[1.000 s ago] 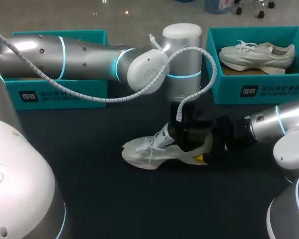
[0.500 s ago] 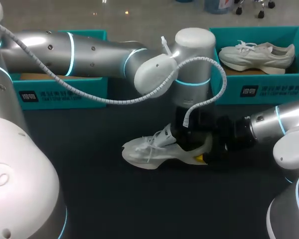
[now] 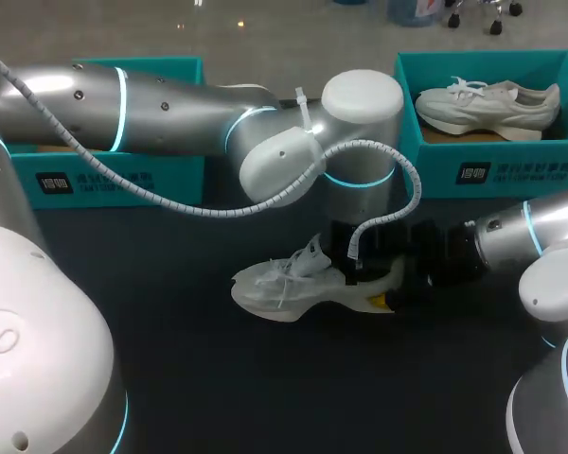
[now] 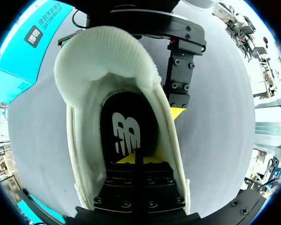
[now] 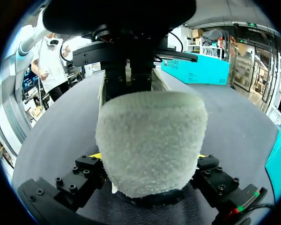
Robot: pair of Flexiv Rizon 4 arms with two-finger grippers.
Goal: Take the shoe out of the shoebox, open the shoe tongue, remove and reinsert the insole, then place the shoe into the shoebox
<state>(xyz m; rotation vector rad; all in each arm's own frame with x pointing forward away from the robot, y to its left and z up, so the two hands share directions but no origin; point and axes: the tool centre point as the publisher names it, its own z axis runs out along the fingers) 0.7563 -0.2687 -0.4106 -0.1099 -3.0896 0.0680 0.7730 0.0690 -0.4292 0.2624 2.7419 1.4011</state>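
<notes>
Head view: the shoe (image 3: 284, 284) stands on its sole on the table (image 3: 218, 378), outside both boxes, with its heel towards my right arm.
Left gripper: my left gripper (image 4: 136, 160) is down inside the shoe's opening. Its fingers are pressed together with only a thin seam between them, and the tips are at the black insole (image 4: 124, 126). I cannot tell whether an edge of the insole is nipped between them.
Right gripper: my right gripper (image 5: 149, 157) pinches the padded heel, one yellow tip on each side of the shoe.
Step, as I judge it: getting the insole out; it lies flat in the shoe.
Risk, slip: if my left tips hold little or nothing, they would come up bare and leave the insole in place.
Risk, lift: if the insole sticks, pulling up could drag the whole shoe and twist the soft heel out of my right grip.
Risk, snag: my left fingers fill much of the opening, so a tilted pull could catch the collar. The white spiral cable (image 3: 398, 180) hangs close above the shoe.
Shoes: two, this one and a second shoe (image 3: 488, 104) lying in the right-hand shoebox (image 3: 492, 175).
Shoeboxes: two, the other being the left-hand shoebox (image 3: 114, 175), partly behind my left arm.
Insoles in view: one.
Grippers: two.
</notes>
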